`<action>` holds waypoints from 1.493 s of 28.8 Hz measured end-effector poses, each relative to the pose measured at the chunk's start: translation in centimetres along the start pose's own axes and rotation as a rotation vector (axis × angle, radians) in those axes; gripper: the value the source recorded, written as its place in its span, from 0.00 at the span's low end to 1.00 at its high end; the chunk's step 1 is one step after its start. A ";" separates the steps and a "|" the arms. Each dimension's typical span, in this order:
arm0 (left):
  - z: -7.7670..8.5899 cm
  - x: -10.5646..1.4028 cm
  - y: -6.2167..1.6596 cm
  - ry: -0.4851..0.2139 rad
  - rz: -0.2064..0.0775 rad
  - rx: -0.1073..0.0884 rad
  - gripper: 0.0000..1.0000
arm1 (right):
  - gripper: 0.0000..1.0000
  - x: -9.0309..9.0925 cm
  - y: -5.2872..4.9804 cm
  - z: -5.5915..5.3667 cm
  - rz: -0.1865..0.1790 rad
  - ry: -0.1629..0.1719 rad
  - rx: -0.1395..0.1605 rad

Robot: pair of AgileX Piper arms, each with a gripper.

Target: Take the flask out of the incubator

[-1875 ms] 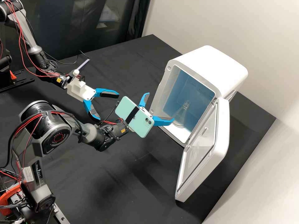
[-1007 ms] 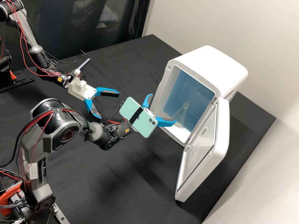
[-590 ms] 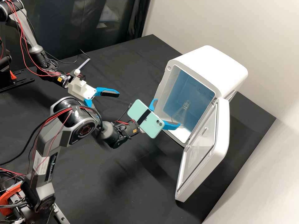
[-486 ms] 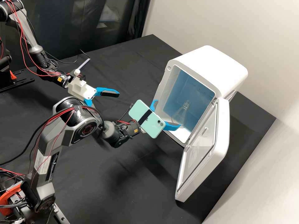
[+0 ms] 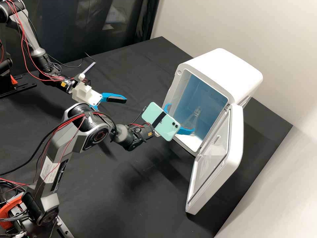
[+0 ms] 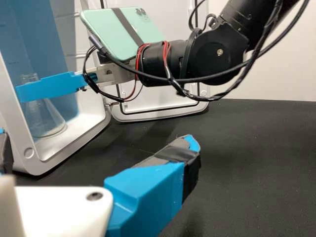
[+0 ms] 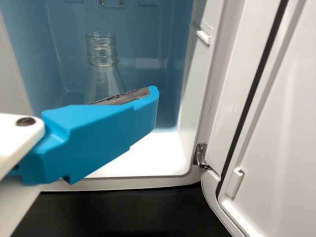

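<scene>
The flask stands upright on the white floor of the incubator, towards the back of the blue chamber, and nothing touches it. The right pincer is spread open at the mouth of the chamber. Its lower finger reaches in over the sill, well short of the glass.

The main risk, as I judge it, is a knock rather than a grip. The flask is clear, light and narrow at the neck. If a fingertip arrives off-centre or too low on the sloping body, it can push the flask over or slide it against the back wall. Closing on that cone could also squeeze the glass upward out of the fingers, so the neck looks the safer hold.

The opening is tight. The phone strapped on the wrist sits just beside the frame and could catch on it as the arm goes deeper. The door hangs open close to the right arm's path. A brush against it could swing it onto the arm.

The left pincer hangs open above the table, near the right arm's elbow, where a wide pull-back could clip it.
</scene>
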 end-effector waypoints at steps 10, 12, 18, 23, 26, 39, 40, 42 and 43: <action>-0.1 0.0 0.01 0.001 0.000 0.001 1.00 | 1.00 1.6 0.3 0.5 0.001 -0.024 -0.019; -0.1 0.0 0.01 0.001 0.000 0.001 1.00 | 1.00 1.8 0.5 0.7 0.006 -0.030 -0.014; -0.1 0.0 0.01 0.001 0.000 0.001 1.00 | 1.00 2.7 0.8 0.7 0.017 -0.042 -0.015; -0.1 0.0 0.01 0.001 0.000 0.001 1.00 | 1.00 3.5 1.1 0.6 0.021 -0.046 -0.017; -0.1 0.0 0.01 0.001 0.000 0.001 1.00 | 1.00 4.0 1.3 0.4 0.025 -0.050 -0.010; -0.2 0.0 0.00 0.002 -0.001 0.002 1.00 | 1.00 6.4 1.2 -0.8 0.010 -0.078 -0.042; -0.2 0.0 0.00 0.003 -0.001 0.002 1.00 | 1.00 6.5 1.2 -0.9 0.011 -0.079 -0.044; -0.2 0.0 0.00 0.003 -0.001 0.002 1.00 | 1.00 6.9 1.1 -1.4 0.015 -0.077 -0.053; -0.2 -0.1 -0.04 0.003 -0.002 0.002 1.00 | 1.00 7.1 1.1 -1.5 0.013 -0.078 -0.057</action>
